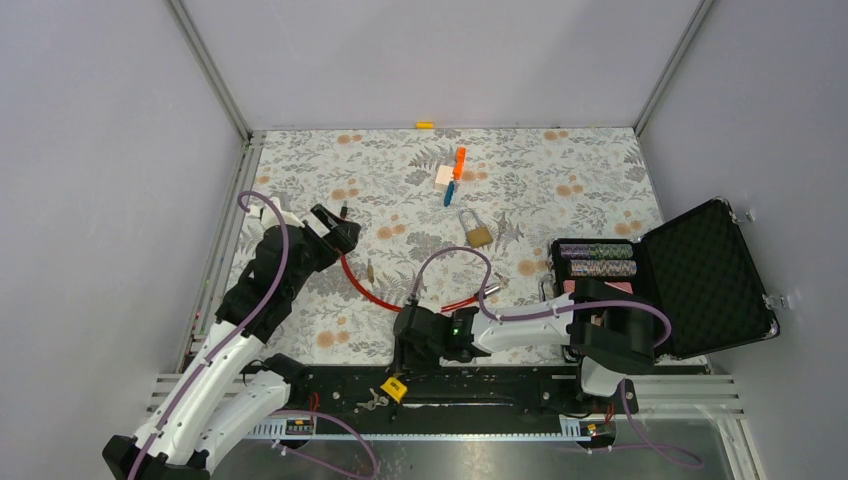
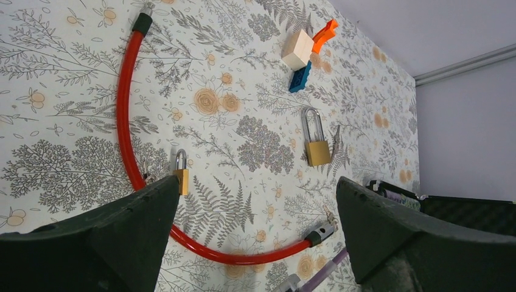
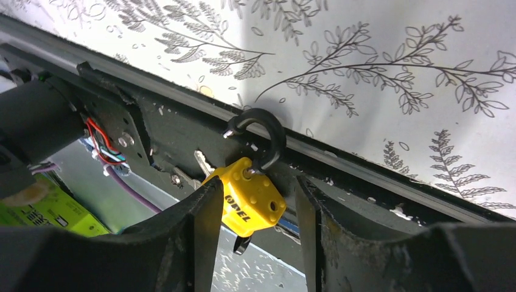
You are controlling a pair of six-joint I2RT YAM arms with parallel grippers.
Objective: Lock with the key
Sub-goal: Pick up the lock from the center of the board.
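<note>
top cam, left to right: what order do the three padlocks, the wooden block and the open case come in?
small brass padlock → yellow padlock → wooden block → large brass padlock → open case

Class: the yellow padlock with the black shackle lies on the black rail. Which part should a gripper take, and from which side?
Take the yellow padlock by its blocky body, across the flat faces, coming from above, where the right gripper straddles it. The black shackle is curved and swung open, so it may pivot.
</note>
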